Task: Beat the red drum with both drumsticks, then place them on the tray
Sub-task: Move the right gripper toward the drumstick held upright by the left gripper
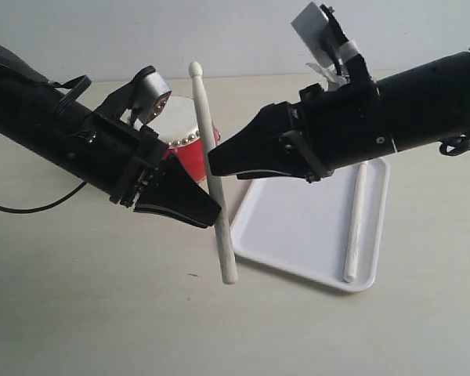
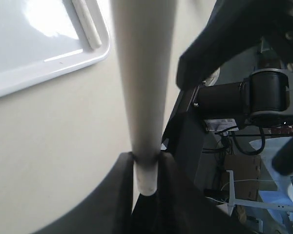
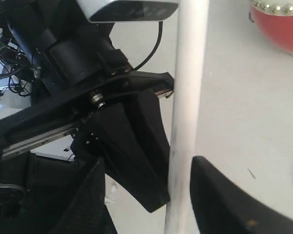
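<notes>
You had the upright drumstick (image 1: 207,125) standing tip up in front of the red drum (image 1: 189,154). It was clamped in your left claw (image 1: 213,210), with its lower end in the air above the tabletop (image 1: 102,305). Your right claw (image 1: 212,162) sat just above that grip, jaws spread wide on either side of the stick and not gripping it. The other drumstick (image 1: 354,223) lay flat in the white tray (image 1: 290,227) beside the drum, along the tray's right rim.
</notes>
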